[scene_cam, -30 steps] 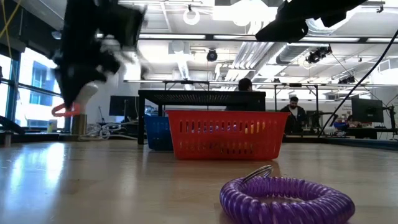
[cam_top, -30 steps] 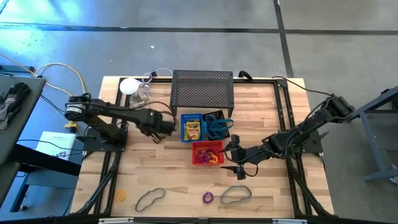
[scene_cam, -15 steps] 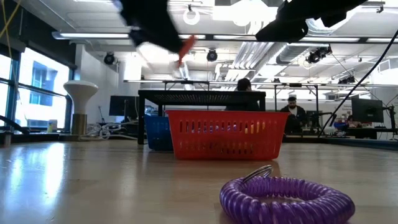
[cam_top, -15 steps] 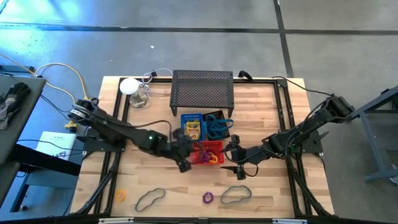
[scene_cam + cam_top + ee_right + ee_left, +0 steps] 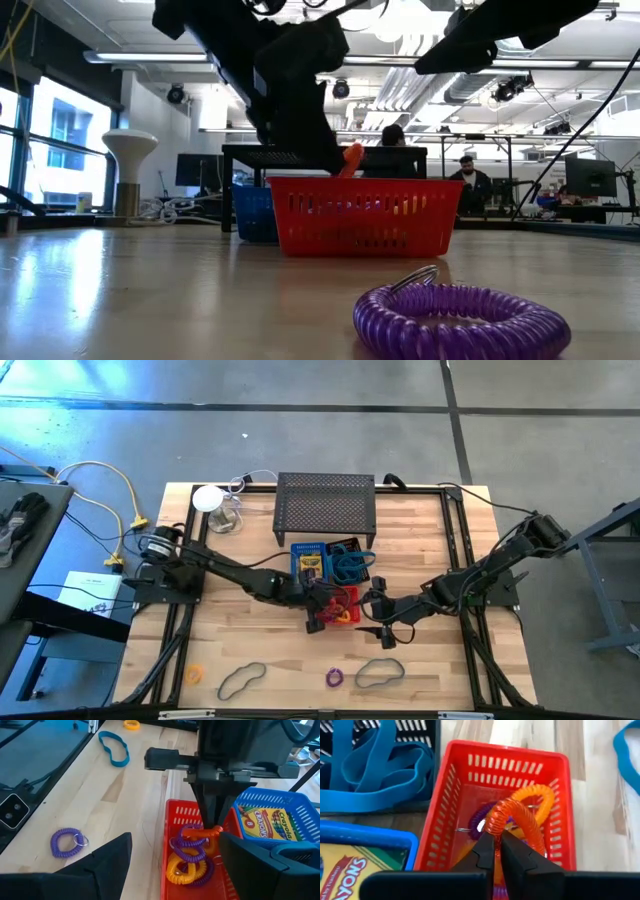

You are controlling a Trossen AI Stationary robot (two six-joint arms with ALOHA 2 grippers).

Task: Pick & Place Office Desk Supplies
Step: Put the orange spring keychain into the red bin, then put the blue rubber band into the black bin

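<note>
orange coil ring [image 5: 516, 818] | pinched upright over red bin | purple ring [image 5: 334, 678], cords [image 5: 241, 678] loose on table

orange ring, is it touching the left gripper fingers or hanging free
Touching. The left wrist view shows the left gripper with its fingers pinched shut on the orange ring, holding it over the red bin.
</note>
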